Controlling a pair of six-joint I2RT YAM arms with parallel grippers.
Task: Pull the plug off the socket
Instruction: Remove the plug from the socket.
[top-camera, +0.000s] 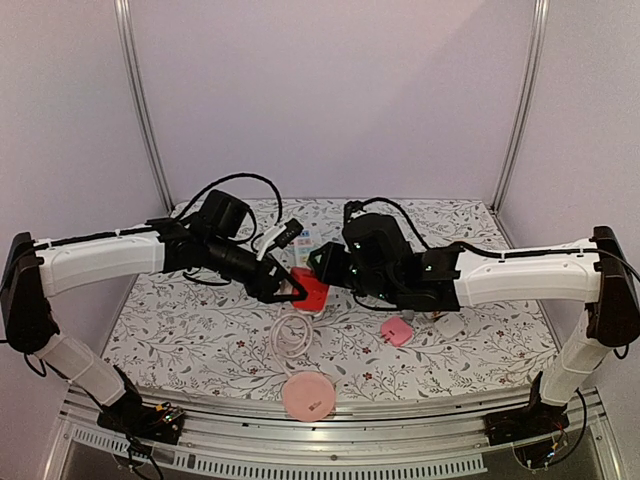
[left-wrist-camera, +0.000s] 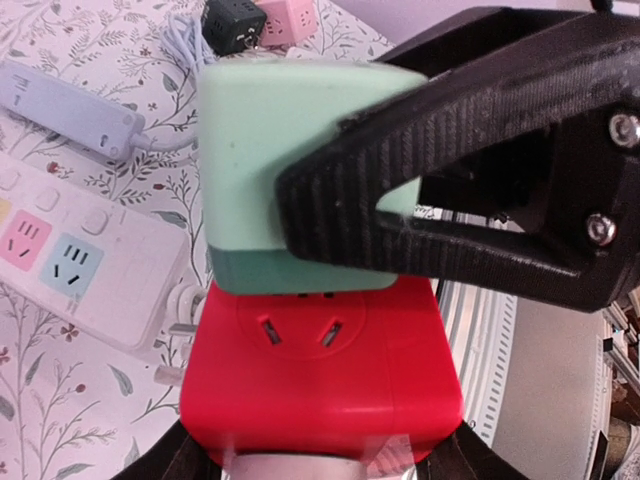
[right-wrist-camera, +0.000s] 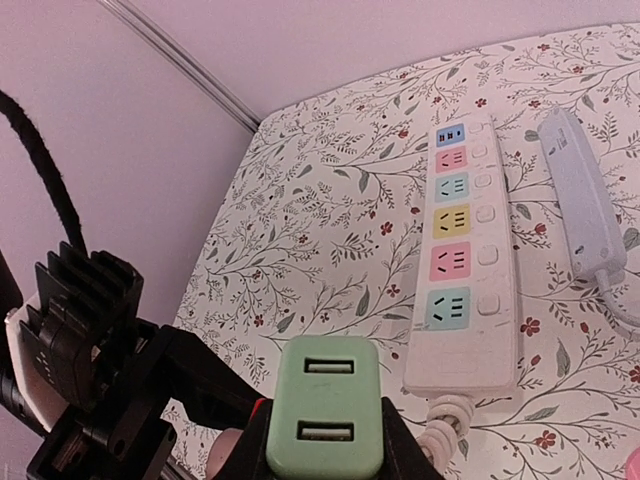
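A red cube socket (left-wrist-camera: 320, 370) is clamped in my left gripper (left-wrist-camera: 320, 450), whose dark fingers hug its two lower corners. A mint-green USB plug (left-wrist-camera: 290, 170) sits on the socket's far end, with only a thin dark sliver of its prongs showing at the joint. My right gripper (right-wrist-camera: 322, 445) is shut on the green plug (right-wrist-camera: 323, 420), one black finger on each side. From above, the left gripper (top-camera: 285, 285) with the red socket (top-camera: 312, 292) and the right gripper (top-camera: 325, 262) meet at the table's middle.
A white power strip with coloured outlets (right-wrist-camera: 462, 250) and a slim pale strip (right-wrist-camera: 585, 200) lie beyond the grippers. Nearer the front are a coiled white cable (top-camera: 292, 335), a pink cube (top-camera: 396, 331) and a round pink disc (top-camera: 308, 397).
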